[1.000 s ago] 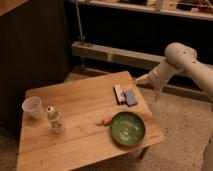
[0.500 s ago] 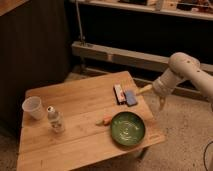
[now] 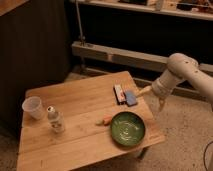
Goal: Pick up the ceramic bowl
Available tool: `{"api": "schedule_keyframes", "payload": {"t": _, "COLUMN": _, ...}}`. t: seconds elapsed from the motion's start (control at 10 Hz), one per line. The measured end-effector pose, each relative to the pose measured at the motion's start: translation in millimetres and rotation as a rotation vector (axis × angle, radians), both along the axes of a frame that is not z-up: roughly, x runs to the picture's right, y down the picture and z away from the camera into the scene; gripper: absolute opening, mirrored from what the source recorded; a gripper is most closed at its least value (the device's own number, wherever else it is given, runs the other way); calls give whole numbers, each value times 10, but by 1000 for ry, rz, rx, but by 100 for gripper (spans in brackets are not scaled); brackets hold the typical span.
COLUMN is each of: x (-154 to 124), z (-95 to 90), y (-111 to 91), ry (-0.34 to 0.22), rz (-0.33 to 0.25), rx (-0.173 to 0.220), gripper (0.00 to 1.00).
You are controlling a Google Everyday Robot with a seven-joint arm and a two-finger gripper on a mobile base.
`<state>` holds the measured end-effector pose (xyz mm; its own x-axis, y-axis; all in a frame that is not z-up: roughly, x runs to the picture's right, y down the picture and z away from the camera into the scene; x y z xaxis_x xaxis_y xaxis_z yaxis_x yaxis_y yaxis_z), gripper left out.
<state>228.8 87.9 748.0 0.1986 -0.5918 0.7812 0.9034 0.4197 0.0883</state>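
Note:
The green ceramic bowl (image 3: 127, 129), wide and shallow with a darker rim, sits upright on the wooden table (image 3: 75, 100) near its front right corner. My gripper (image 3: 153, 98) hangs at the end of the white arm (image 3: 179, 70), just off the table's right edge. It is up and to the right of the bowl, apart from it. Its two tan fingers stand apart with nothing between them.
A translucent white cup (image 3: 33, 107) and a small bottle (image 3: 55, 120) stand at the table's left. A small orange thing (image 3: 106, 120) lies just left of the bowl. A white-topped bar with dark sides (image 3: 119, 94) and a blue block (image 3: 131, 98) lie behind it. A metal rail (image 3: 120, 55) runs behind the table.
The arm has swung right and down. The gripper has moved only a little and is still just off the table's right edge.

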Motion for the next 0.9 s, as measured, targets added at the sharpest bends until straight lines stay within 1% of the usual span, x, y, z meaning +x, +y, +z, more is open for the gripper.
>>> {"api": "schedule_keyframes", "payload": {"t": 0.1, "x": 41, "z": -65, "y": 128, "ry": -56, "rz": -65, "rx": 14, "gripper": 80}}
{"api": "schedule_keyframes", "payload": {"t": 0.2, "x": 78, "z": -108, "y": 192, "ry": -92, "rz": -91, "rx": 18, "gripper": 80}}
{"api": "schedule_keyframes", "payload": {"t": 0.3, "x": 123, "z": -179, "y": 225, "ry": -125, "rz": -89, "rx": 21, "gripper": 80}}
{"api": "schedule_keyframes", "payload": {"t": 0.4, "x": 262, "z": -310, "y": 332, "ry": -194, "rz": -50, "rx": 29, "gripper": 80}}
{"api": "schedule_keyframes", "payload": {"t": 0.5, "x": 351, "z": -390, "y": 398, "ry": -256, "rz": 11, "rx": 36, "gripper": 80}}
{"api": "schedule_keyframes", "payload": {"t": 0.6, "x": 378, "z": -412, "y": 475, "ry": -309, "rz": 67, "rx": 36, "gripper": 80}}
{"api": "schedule_keyframes", "payload": {"t": 0.7, "x": 380, "z": -384, "y": 584, "ry": -322, "rz": 102, "rx": 31, "gripper": 73}}
{"api": "schedule_keyframes", "payload": {"t": 0.9, "x": 312, "z": -244, "y": 803, "ry": -283, "rz": 94, "rx": 14, "gripper": 56}}
